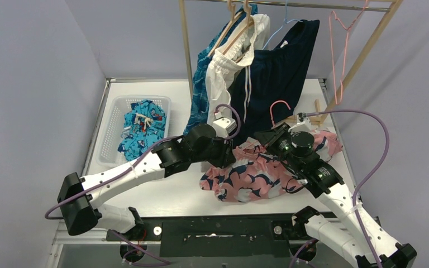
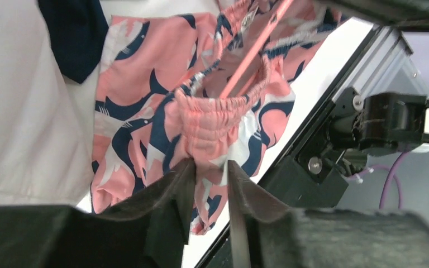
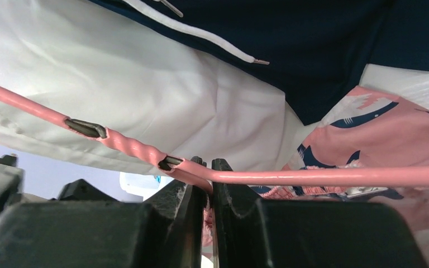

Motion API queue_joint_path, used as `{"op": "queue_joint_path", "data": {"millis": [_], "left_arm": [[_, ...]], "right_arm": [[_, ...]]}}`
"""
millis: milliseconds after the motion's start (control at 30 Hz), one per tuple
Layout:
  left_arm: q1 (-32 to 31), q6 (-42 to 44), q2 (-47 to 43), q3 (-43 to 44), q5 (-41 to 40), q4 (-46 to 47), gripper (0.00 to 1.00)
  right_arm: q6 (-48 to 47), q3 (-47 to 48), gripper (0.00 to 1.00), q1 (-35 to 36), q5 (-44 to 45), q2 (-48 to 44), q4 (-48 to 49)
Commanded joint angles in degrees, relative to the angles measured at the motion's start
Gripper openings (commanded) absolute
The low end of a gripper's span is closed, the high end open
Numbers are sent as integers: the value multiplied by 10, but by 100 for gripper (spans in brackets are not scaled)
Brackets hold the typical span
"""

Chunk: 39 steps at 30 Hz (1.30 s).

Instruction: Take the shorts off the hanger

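The pink-and-navy floral shorts lie bunched on the table with a pink hanger still in their waistband. My left gripper is closing on the elastic waistband of these shorts. My right gripper is shut on the pink hanger wire near its twisted neck. The blue leaf-pattern shorts, the white drawstring shorts and the plain navy shorts hang on the rack behind. The teal cartoon-print shorts lie in the basket.
A white basket stands at the left of the table. The wooden rack stands at the back, with an empty pink hanger and a blue hanger on its bar. The hanging white fabric is close above my right gripper.
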Motion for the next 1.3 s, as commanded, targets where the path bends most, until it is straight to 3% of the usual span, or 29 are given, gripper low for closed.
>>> {"op": "queue_joint_path", "data": {"millis": [0,133,300,500,533,600,667,800,867,1000,1267], "left_arm": [[-3,-5,-51,-1,-47,71,22],[-2,1,-53,0,-69,40,0],[-2,1,-65,-8,-83,24,0],[0,7,-81,-13,-46,59,0],[0,10,-77,-10,-34,61,2],[0,15,-66,-6,1,70,21],[0,15,-55,-5,16,76,32],[0,15,-26,10,0,51,36],[1,21,-13,24,-3,34,32],[-1,28,-10,29,-30,12,0],[15,22,-69,-12,-110,16,0]], "right_arm": [[9,2,0,-4,-30,-5,50],[9,0,0,-10,-28,-15,49],[14,4,0,-21,-36,-20,55],[21,2,0,-41,-53,-15,73],[21,2,0,-42,-59,-13,72],[20,2,0,-43,-66,-11,73],[19,3,0,-43,-66,-13,70],[16,6,0,-48,-63,-19,64],[15,13,0,-50,-64,-20,59],[7,25,0,-52,-66,-18,50],[-5,38,0,-55,-49,-12,38]]}}
